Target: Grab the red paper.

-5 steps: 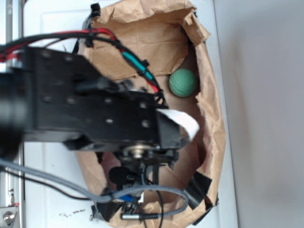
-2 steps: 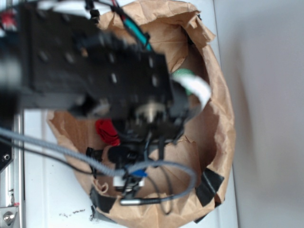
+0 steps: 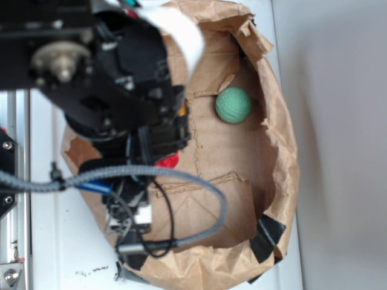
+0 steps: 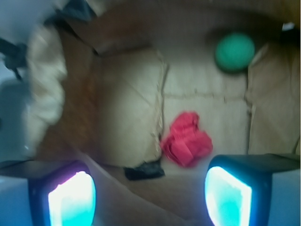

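Red paper (image 4: 186,145) sits on the bag (image 3: 278,157) floor, well apart from the green ball (image 3: 233,105). End effector (image 4: 149,197) above it, fingers spread, empty. Best: centre over wad, descend straight, close gently.

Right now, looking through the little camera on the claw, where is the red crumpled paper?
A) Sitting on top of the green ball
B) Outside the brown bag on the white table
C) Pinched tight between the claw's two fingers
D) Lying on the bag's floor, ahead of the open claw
D: the red paper lies on the brown paper bag floor, beyond the spread fingers of the claw, apart from the green ball.
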Tool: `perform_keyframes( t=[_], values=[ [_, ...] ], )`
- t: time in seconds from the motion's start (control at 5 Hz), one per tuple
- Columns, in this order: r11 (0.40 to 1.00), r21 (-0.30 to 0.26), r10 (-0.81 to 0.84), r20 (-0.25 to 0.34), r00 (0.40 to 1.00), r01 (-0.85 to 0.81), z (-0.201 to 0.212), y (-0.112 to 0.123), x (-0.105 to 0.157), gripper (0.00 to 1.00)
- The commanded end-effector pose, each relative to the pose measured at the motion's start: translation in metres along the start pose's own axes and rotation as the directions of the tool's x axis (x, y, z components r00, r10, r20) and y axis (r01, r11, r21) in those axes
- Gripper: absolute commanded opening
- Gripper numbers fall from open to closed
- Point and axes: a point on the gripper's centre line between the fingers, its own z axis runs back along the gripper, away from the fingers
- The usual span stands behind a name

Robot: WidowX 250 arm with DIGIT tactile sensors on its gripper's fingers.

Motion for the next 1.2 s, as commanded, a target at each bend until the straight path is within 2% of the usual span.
perform_keyframes(
  t=[0.0, 0.4, 0.6, 0.8, 1.0],
  values=[
    [0.995, 0.094, -0.014, -0.087, 0.996, 0.022, -0.039, 0.017, -0.014, 1.0],
    [0.993, 0.12, 0.01, -0.112, 0.994, 0.004, -0.058, 0.017, 0.002, 1.0],
    [0.988, 0.155, 0.005, -0.124, 0.992, 0.015, -0.071, 0.017, 0.002, 1.0],
    [0.986, 0.167, -0.006, -0.112, 0.994, 0.025, -0.066, 0.024, 0.013, 0.0],
    [0.985, 0.168, -0.02, -0.123, 0.992, 0.041, -0.069, 0.029, 0.018, 0.0]
  ],
)
